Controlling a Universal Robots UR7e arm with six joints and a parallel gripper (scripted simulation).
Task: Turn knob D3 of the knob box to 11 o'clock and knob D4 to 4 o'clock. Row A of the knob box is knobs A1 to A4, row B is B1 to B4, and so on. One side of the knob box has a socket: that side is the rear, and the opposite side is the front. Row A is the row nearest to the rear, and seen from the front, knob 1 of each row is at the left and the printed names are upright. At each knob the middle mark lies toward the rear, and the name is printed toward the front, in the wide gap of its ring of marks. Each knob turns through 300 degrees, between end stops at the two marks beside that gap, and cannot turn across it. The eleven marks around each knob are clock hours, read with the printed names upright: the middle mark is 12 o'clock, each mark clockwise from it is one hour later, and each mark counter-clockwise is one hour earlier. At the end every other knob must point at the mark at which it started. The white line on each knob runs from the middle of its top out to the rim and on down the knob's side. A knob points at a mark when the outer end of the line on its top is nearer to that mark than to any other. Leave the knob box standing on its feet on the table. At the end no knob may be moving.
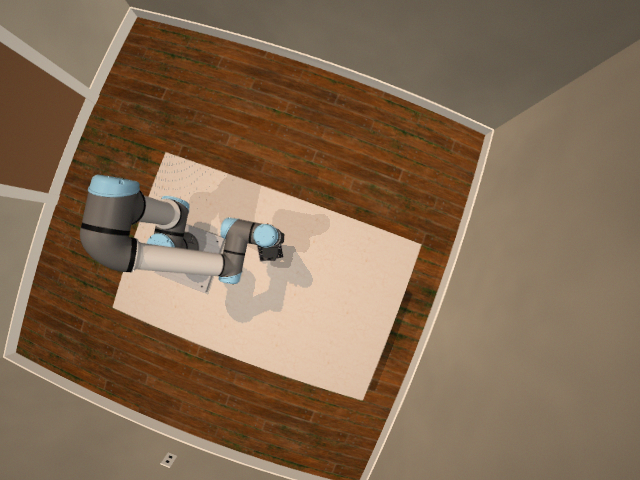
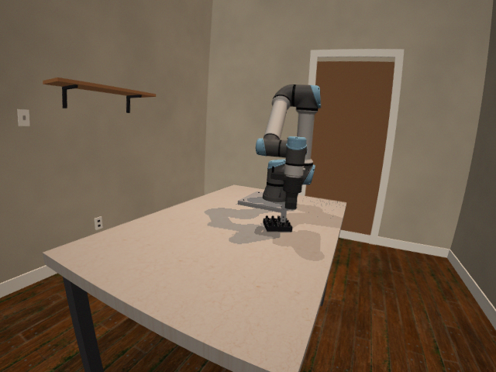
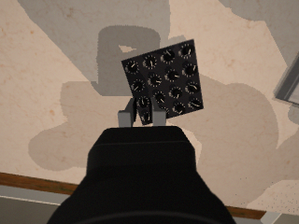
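Observation:
The black knob box (image 2: 277, 226) (image 3: 164, 89) stands on the table, turned slightly in the wrist view, with four rows of four black knobs with white lines. My gripper (image 2: 283, 220) (image 3: 142, 105) is partly open and points down at the box's near left corner in the wrist view. Its fingers stand either side of the third knob down the left column, with gaps beside it; I cannot tell the fingertips' height over the box. The knob next to it (image 3: 143, 102) lies just beyond the fingers. The printed names and the socket cannot be made out. In the top view the wrist covers much of the box.
The pale table (image 1: 330, 310) (image 2: 192, 272) carries the arm's grey base plate (image 1: 199, 284) (image 2: 256, 201) (image 3: 293, 86) close to the box. Neighbouring knobs stand close together. Arm shadows fall over the table around the box. A wall shelf (image 2: 100, 87) is far off.

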